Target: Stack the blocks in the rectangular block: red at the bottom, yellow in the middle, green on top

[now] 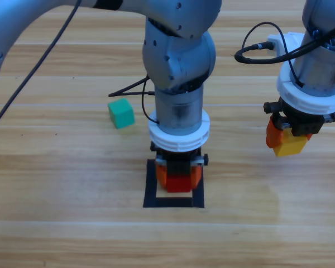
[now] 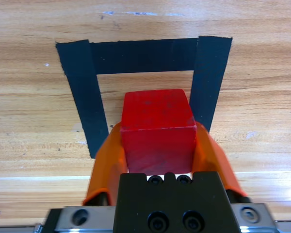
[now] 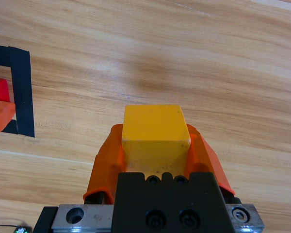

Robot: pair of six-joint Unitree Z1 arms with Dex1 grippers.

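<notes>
Overhead, wooden table (image 1: 56, 184), black tape outline (image 1: 151, 190), green cube (image 1: 121, 113)

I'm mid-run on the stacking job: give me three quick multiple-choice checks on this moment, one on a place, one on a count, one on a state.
1. Where is the green cube?
A. inside the tape square
B. on the table left of the left arm
C. in the right gripper

2. How many cubes are held in jaws?
A. none
B. one
C. two

3. What is the state of the red cube?
A. lying free outside the square
B. stacked on yellow
C. clamped in the left gripper over the tape square

Answers:
1 B: it lies alone on the wood, outside the tape.
2 C: the left gripper holds red, the right gripper holds the yellow cube.
3 C: orange jaws flank it inside the outline.
</notes>
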